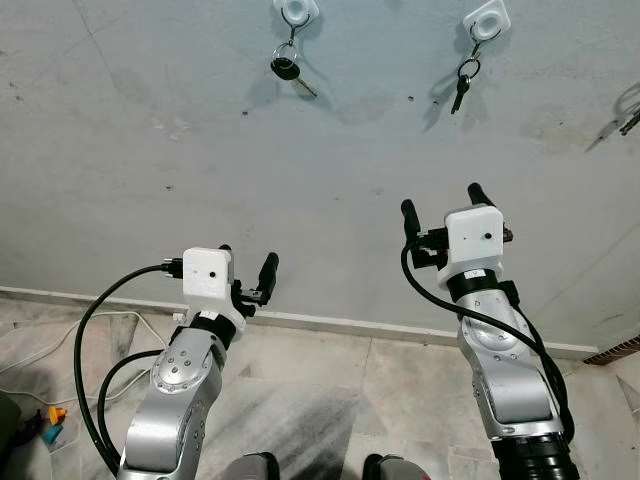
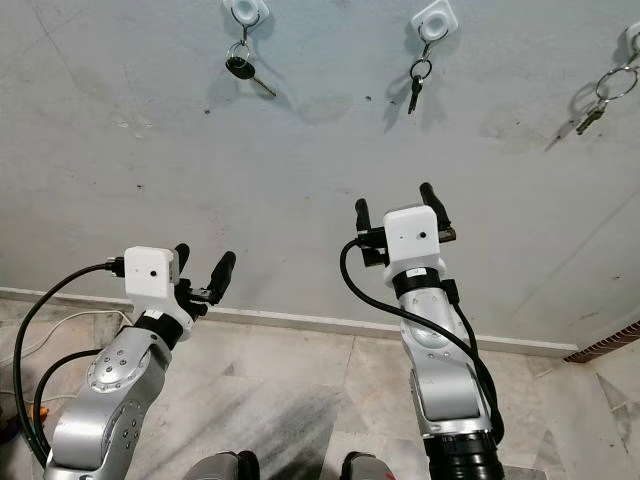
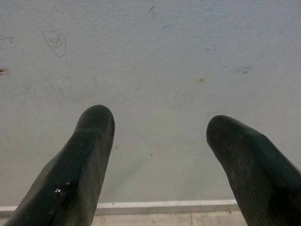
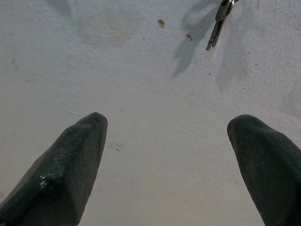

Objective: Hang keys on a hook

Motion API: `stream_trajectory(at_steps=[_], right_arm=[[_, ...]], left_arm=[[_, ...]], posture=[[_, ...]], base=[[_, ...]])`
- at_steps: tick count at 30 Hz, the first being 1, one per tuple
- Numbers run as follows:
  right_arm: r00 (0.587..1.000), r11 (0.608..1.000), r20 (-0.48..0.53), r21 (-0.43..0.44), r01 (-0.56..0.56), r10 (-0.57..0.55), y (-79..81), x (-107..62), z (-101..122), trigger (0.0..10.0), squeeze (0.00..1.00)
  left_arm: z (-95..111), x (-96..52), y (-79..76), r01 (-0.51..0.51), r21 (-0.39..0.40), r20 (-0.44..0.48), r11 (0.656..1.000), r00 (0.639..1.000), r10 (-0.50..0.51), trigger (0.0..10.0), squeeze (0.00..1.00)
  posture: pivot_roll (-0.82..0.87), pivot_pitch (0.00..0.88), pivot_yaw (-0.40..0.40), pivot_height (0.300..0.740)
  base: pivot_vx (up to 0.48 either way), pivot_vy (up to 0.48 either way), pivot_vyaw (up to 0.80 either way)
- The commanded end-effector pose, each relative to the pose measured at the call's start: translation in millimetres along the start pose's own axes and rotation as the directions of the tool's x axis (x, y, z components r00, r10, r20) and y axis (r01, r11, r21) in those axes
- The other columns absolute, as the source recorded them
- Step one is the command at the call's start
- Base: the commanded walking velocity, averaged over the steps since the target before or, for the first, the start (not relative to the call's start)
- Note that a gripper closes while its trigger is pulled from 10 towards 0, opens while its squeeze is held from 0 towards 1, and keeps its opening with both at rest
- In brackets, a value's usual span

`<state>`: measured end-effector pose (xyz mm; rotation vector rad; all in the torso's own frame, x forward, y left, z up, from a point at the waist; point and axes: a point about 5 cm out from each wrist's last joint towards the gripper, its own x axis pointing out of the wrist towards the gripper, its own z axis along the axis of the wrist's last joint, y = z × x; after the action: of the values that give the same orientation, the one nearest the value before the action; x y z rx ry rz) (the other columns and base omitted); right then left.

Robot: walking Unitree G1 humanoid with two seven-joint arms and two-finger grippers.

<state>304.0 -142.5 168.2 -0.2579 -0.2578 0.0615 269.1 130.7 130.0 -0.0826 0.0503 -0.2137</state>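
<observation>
Grey wall [image 1: 200, 150] with keys on hooks, both pincers raised and empty before it.

Three white hooks sit high on the wall: the left hook [image 1: 297, 10] carries a black-headed key [image 1: 286, 69], the middle hook [image 1: 486, 19] a ring with a dark key [image 1: 462, 88], and a third hook [image 2: 632, 38] at the far right edge holds a large ring with a silver key [image 2: 590, 115]. The right pincer [image 1: 440, 205] is lifted toward the wall below the middle hook, well short of it, its fingers [image 4: 66, 165] spread apart with nothing between them; the dark key's tip hangs above them in the right wrist view. The left pincer [image 1: 248, 268] is lower, near the white skirting [image 1: 330, 322], its fingers [image 3: 80, 165] likewise apart and empty. Below lies a marble floor [image 1: 330, 390], with a white cable [image 1: 40, 355] at the left.
</observation>
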Motion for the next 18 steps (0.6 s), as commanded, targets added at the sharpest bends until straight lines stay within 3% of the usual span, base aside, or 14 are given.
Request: stream_trajectory(at_steps=[1,8,18], right_arm=[[1.0,1.0,-0.003,0.007,0.007,-0.007,-1.0,-0.3,-1.2,10.0,0.0],[1.0,1.0,-0.007,0.009,0.01,-0.01,-1.6,-0.5,-2.3,10.0,0.0],[1.0,1.0,-0.008,0.01,0.017,-0.016,-2.6,-0.3,-2.6,10.0,0.0]], left_arm=[[-2.3,-1.2,2.1,-0.005,0.014,-0.01,1.0,1.0,0.005,10.0,0.0],[-3.2,-1.4,1.8,-0.001,0.013,-0.015,1.0,1.0,0.001,10.0,0.0],[-3.6,-1.9,1.3,0.001,0.012,-0.019,1.0,1.0,-0.001,10.0,0.0]], posture=[[0.03,0.156,0.009,0.74],[0.03,0.16,0.01,0.74],[0.03,0.165,0.015,0.74]], base=[[-0.244,0.0,0.0],[-0.289,0.0,0.0],[-0.321,-0.144,0.0]])
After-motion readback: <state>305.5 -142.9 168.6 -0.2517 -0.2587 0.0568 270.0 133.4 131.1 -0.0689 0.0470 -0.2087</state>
